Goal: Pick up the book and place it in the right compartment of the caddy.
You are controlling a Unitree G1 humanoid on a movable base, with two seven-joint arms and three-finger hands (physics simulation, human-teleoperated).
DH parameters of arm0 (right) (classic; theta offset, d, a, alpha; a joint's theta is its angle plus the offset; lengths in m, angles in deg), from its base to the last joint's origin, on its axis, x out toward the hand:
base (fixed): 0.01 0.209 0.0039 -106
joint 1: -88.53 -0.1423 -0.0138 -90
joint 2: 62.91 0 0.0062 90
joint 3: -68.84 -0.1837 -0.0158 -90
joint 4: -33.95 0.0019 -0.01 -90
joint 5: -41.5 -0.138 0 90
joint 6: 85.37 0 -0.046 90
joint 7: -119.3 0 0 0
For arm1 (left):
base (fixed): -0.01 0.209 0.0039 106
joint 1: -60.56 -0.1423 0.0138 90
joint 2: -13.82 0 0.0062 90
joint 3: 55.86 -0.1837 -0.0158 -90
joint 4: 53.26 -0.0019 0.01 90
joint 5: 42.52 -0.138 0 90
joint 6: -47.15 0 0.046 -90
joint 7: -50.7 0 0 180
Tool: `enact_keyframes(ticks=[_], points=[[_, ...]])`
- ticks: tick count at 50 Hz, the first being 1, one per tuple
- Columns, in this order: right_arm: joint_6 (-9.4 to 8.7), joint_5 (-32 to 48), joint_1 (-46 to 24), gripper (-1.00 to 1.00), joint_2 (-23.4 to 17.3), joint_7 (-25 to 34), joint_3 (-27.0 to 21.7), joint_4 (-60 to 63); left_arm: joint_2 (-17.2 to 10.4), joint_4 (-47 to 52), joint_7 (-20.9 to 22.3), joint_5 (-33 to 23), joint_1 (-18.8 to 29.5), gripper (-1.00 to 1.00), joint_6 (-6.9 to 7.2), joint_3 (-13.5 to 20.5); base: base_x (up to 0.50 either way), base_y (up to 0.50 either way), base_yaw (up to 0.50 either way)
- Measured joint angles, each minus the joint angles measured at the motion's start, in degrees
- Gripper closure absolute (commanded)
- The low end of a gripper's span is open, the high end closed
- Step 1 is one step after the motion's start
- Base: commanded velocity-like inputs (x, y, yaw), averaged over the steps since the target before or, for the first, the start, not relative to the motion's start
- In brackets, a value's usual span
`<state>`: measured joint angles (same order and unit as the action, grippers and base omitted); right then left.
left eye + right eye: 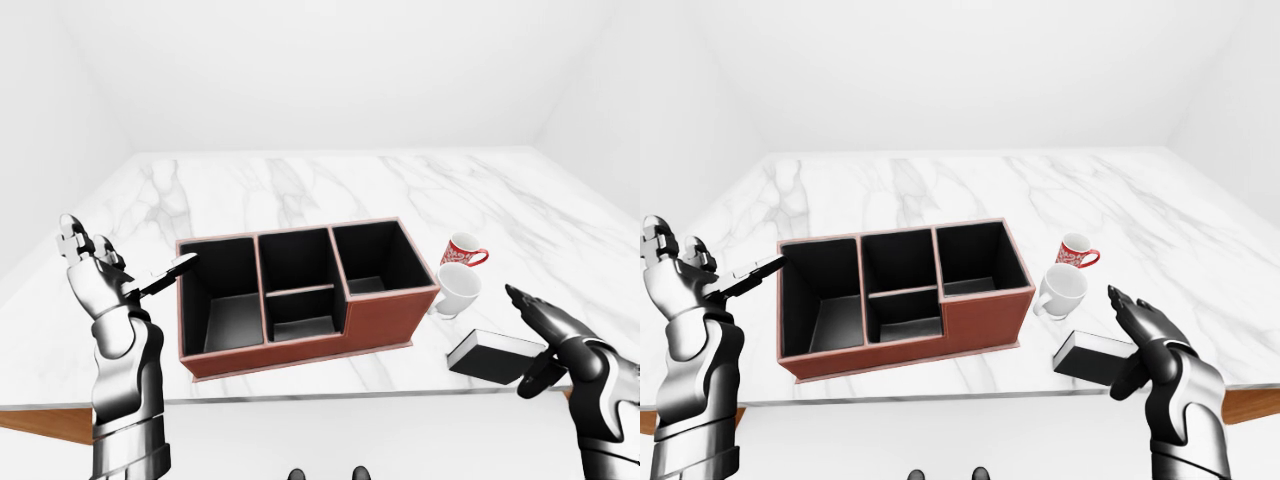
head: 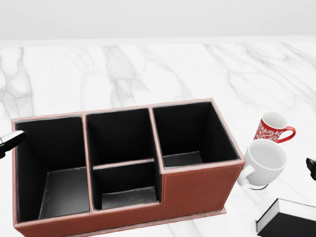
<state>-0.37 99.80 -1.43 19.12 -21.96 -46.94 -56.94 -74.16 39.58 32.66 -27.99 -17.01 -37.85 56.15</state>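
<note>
The black book point(image 1: 493, 356) with a white page edge lies flat on the marble, right of the caddy and below the mugs. The brown caddy point(image 1: 380, 316) has black compartments, and its right compartment point(image 2: 190, 133) holds nothing. My right hand point(image 1: 531, 340) is open, its fingers point(image 1: 535, 308) spread at the book's right end, apart from the cover. One dark fingertip point(image 2: 311, 169) pokes in at the head view's right edge. My left hand point(image 1: 125, 256) is open and raised beside the caddy's left wall, one finger point(image 2: 11, 139) over its rim.
A red patterned mug point(image 1: 463, 249) and a white mug point(image 1: 457, 289) stand close together between the caddy's right end and the book. The table's near edge point(image 1: 300, 402) runs just below the caddy and the book.
</note>
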Motion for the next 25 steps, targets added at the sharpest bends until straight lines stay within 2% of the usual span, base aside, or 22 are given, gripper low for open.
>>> enact_keyframes(ticks=[25], points=[[0.0,1.2,-1.4,-1.0,0.8,-1.5,3.9,-2.6,0.1,-0.4,0.0,-0.2,0.0,-1.0,0.0,-0.1,0.0,0.0,0.0]])
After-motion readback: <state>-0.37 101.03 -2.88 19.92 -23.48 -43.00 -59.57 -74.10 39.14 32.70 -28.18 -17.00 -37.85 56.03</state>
